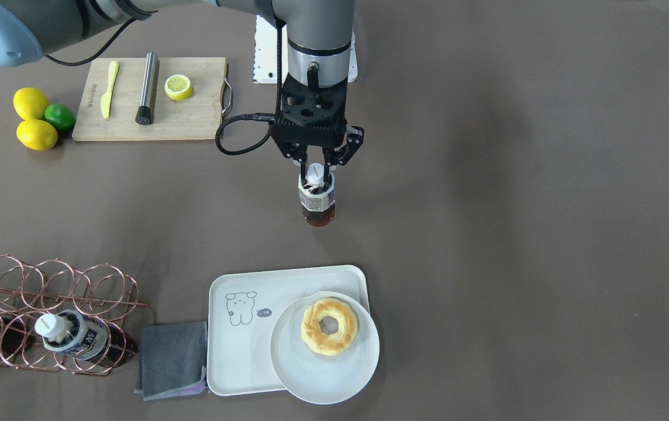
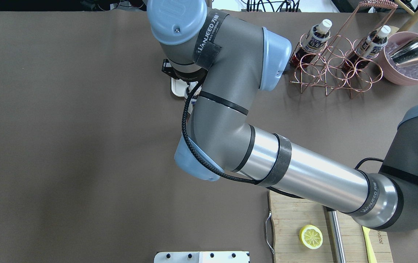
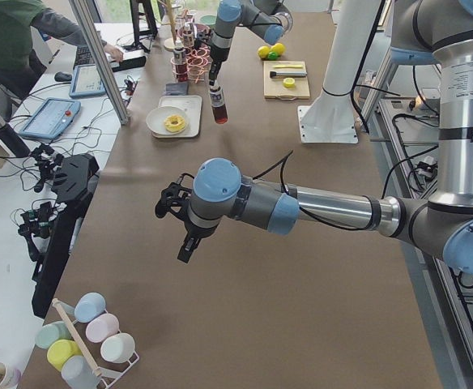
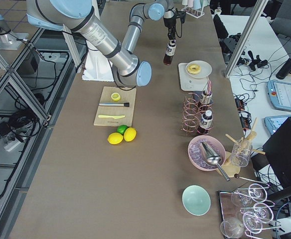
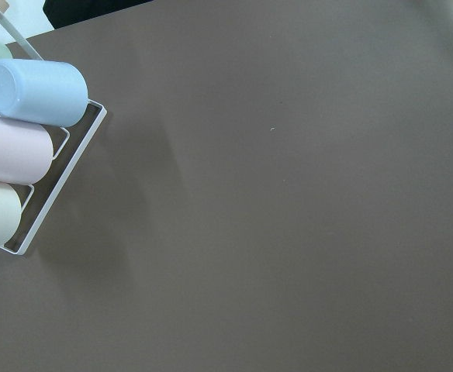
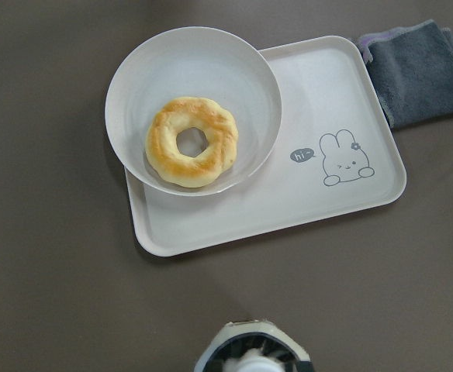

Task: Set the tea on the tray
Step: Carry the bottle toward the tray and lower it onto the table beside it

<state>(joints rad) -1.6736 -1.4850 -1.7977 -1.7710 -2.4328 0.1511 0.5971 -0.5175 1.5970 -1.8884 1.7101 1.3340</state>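
Observation:
My right gripper (image 1: 317, 168) is shut on the neck of the tea (image 1: 318, 200), a small clear bottle of dark red-brown liquid with a white cap. It holds the bottle upright above the bare table, short of the tray (image 1: 241, 351). In the right wrist view the bottle's cap (image 6: 251, 358) is at the bottom edge, apart from the off-white tray (image 6: 319, 201). A round white plate (image 1: 323, 374) with a doughnut (image 1: 328, 325) overlaps the tray's one end. My left gripper (image 3: 184, 243) hangs over bare table in the exterior left view; I cannot tell whether it is open.
Two more tea bottles lie in a copper wire rack (image 1: 48, 316). A grey cloth (image 1: 173, 359) lies beside the tray. A wooden cutting board (image 1: 153, 99) with a lemon slice, lemons and a lime are near the robot. Pastel cups (image 5: 25, 155) show below my left wrist.

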